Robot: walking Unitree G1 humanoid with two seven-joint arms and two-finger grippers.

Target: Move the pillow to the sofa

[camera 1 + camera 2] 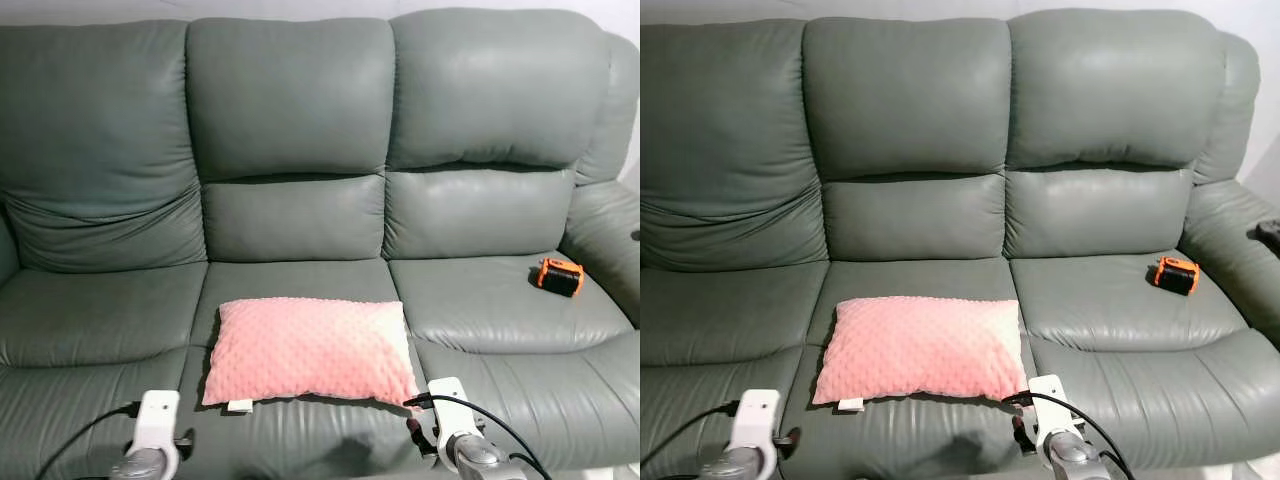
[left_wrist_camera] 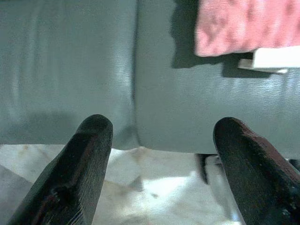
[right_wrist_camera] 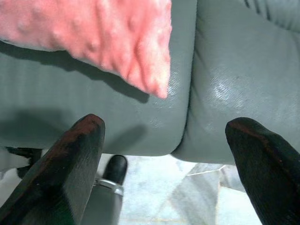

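Pink pillow (image 3: 93, 33) corner on grey sofa (image 3: 225, 93); right pincer (image 3: 164, 154) spread.

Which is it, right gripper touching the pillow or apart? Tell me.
Apart. In the right wrist view the right gripper has open jaws with grey sofa seat showing between the fingertips and the pink pillow.

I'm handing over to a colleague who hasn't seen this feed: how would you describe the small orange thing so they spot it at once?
Start from the grey-green three-seat sofa and go to the seat cushion on the robot's right. Near that cushion's back corner, by the armrest, lies a small orange and black object. It is far smaller than the pink dotted pillow on the middle seat.
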